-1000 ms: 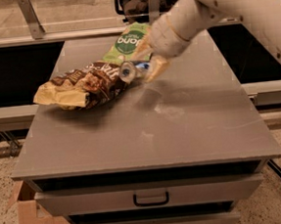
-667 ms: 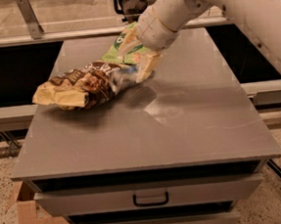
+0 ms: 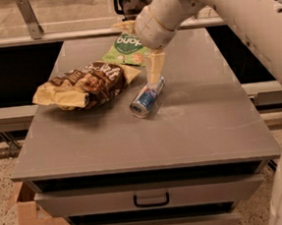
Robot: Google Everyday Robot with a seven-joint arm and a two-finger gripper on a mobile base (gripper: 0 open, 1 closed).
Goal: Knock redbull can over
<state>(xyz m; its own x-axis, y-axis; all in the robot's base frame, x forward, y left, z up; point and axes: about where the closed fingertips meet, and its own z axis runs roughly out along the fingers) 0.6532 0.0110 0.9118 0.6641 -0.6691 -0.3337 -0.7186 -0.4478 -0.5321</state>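
Observation:
The redbull can (image 3: 147,99), slim, silver and blue, lies on its side on the grey table (image 3: 196,129), one round end facing the front left. It rests just right of the brown snack bag (image 3: 82,85). My gripper (image 3: 154,68) hangs from the white arm (image 3: 205,5) that reaches in from the upper right. Its tan tip points down right above the far end of the can and is at or very near it.
A green snack bag (image 3: 127,47) lies behind the brown one, partly under the arm. The table has a drawer with a black handle (image 3: 151,200) at the front. A cardboard box (image 3: 29,220) stands on the floor at the lower left.
The can was half hidden under the gripper beside the bags. Now it lies in plain view on its side, nearer the front, and the gripper has drawn back above it.

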